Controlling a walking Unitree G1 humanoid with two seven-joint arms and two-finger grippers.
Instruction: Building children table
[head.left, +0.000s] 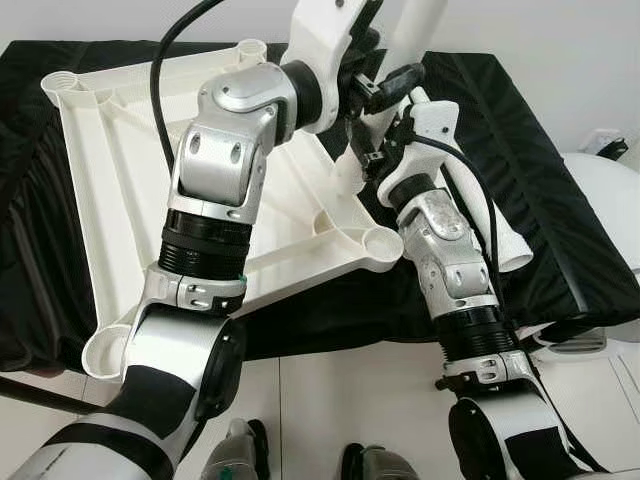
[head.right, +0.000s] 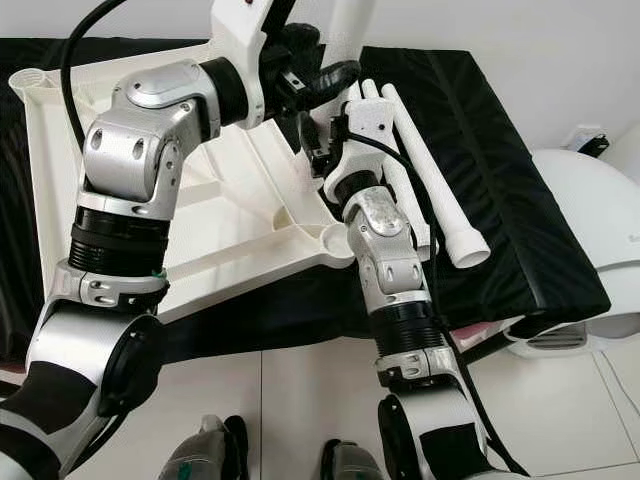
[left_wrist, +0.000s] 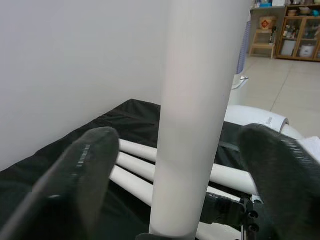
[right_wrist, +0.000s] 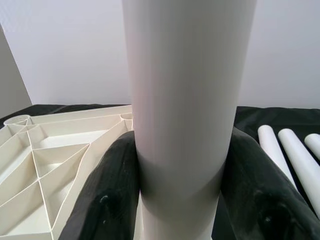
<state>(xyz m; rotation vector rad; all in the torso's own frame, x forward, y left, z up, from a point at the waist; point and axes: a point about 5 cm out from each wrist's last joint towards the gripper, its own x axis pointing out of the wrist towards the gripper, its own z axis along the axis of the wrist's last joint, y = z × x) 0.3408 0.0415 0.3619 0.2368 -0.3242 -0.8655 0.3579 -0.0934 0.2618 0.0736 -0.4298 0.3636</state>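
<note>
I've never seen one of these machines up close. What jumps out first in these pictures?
Two silver arms meet over an upturned white tabletop lying ribbed side up on a black mat. Both hold one upright white table leg: the right claw is clamped on it, while the left claw straddles it with fingers apart. Three more white legs lie on the mat to the right.

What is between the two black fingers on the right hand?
An upright white table leg stands between the right gripper's fingers, pressed on both sides, as the right wrist view shows.
</note>
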